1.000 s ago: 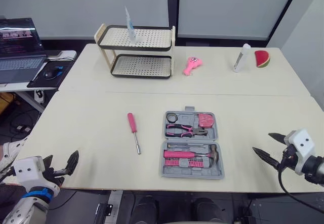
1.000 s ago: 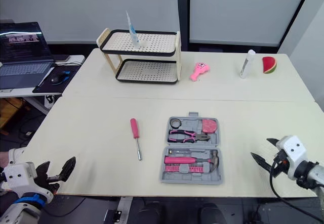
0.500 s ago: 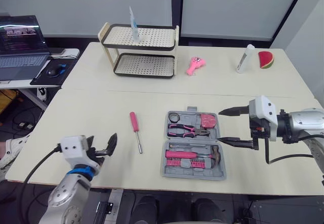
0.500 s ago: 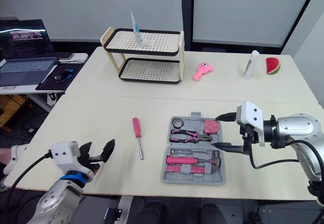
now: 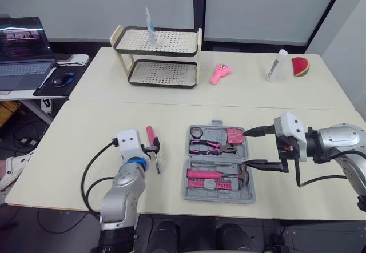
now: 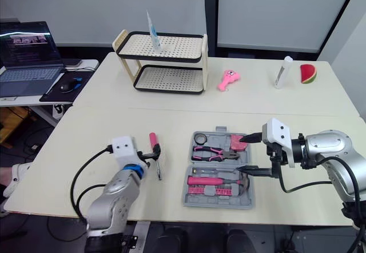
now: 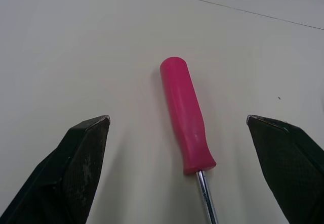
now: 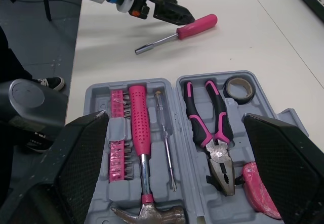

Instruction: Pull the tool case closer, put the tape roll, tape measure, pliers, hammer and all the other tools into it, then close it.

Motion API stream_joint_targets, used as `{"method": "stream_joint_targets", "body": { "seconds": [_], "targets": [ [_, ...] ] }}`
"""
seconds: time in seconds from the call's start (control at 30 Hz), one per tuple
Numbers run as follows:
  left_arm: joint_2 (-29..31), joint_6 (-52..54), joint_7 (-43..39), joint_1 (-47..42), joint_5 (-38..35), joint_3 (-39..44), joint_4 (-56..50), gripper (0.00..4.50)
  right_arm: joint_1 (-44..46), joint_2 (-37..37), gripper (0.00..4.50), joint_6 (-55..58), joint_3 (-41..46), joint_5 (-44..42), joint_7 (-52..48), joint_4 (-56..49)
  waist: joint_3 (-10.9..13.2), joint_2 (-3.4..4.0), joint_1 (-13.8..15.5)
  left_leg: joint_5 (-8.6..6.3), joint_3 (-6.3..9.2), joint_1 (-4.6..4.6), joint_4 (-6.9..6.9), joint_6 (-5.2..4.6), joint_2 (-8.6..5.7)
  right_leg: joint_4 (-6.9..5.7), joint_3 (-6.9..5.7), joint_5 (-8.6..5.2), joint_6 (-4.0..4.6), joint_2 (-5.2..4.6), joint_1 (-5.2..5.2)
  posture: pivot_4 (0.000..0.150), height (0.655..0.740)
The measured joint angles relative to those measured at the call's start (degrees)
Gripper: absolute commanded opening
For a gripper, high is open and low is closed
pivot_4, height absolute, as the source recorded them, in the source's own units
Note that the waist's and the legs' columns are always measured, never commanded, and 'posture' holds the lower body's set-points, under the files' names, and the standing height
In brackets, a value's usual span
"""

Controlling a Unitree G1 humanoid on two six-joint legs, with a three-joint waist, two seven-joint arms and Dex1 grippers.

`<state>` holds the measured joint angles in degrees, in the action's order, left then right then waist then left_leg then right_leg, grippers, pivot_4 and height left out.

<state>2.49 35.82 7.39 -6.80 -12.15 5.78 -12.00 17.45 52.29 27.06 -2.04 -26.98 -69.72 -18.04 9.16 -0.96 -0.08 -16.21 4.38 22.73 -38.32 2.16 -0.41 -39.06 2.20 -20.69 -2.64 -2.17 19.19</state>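
Bright, even light from above. Table [image 5: 86, 127] pale and evenly lit. Soft, faint shadows just inside the fingers [image 7: 76, 168] of the left gripper [image 7: 177, 118] and beside the screwdriver [image 7: 186, 118] between them. Small glint on its shaft.

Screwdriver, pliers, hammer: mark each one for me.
Screwdriver [image 7: 186, 118]: left wrist view, middle of the pink handle.
Pliers [image 8: 218, 155]: right wrist view, metal pivot below the handles.
Hammer [image 8: 139, 128]: right wrist view, pink handle.

A cream table [image 5: 86, 127] stands before pale wall panels [image 5: 86, 7].
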Motion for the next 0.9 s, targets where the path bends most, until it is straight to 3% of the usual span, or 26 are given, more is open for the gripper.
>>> {"method": "stream_joint_targets", "body": {
  "seconds": [0.27,0.4,0.6,0.73,0.9],
  "targets": [
    [-2.8,0.0,3.6,-4.9,3.4,-0.1,9.4,4.50,-0.9,-0.1,4.48,-0.3,-0.4,0.8,0.0,0.0,0.0,-0.01,0.0,0.01,0.03,0.07,-0.12,0.01,0.00,-0.01,-0.01,0.00,0.00,-0.01,0.01,0.150,0.7290],
    [-2.9,-0.2,3.8,-5.8,4.1,0.1,10.7,3.67,-1.1,-0.2,4.50,-0.3,-0.4,1.1,0.0,0.0,0.0,0.00,0.1,0.01,0.02,0.06,-0.13,0.02,0.00,-0.02,-0.01,0.00,-0.01,-0.01,0.00,0.150,0.7290],
    [-2.6,-1.3,3.2,-6.7,4.7,1.1,12.7,1.74,-1.5,-0.2,4.50,-0.3,-0.4,1.1,0.5,-1.6,0.0,0.02,0.1,0.03,0.02,0.06,-0.16,0.06,-0.02,-0.02,-0.01,0.02,-0.03,-0.02,-0.02,0.150,0.7290],
    [-2.1,-1.2,2.2,-6.3,4.7,1.3,12.6,0.68,-1.9,-0.2,4.50,-0.2,-0.4,1.0,1.1,-2.0,0.0,0.02,0.1,0.10,0.02,0.07,-0.18,0.17,-0.02,-0.01,0.00,0.02,-0.04,-0.03,-0.02,0.150,0.7290],
    [0.2,-0.5,-0.8,-2.7,4.5,1.1,8.9,0.63,-2.4,-0.1,4.50,0.2,-0.4,1.0,1.3,-3.1,0.0,0.02,0.0,0.12,0.00,0.06,-0.13,0.21,0.00,0.01,0.02,0.02,-0.04,-0.03,-0.01,0.150,0.7290]
  ]
}}
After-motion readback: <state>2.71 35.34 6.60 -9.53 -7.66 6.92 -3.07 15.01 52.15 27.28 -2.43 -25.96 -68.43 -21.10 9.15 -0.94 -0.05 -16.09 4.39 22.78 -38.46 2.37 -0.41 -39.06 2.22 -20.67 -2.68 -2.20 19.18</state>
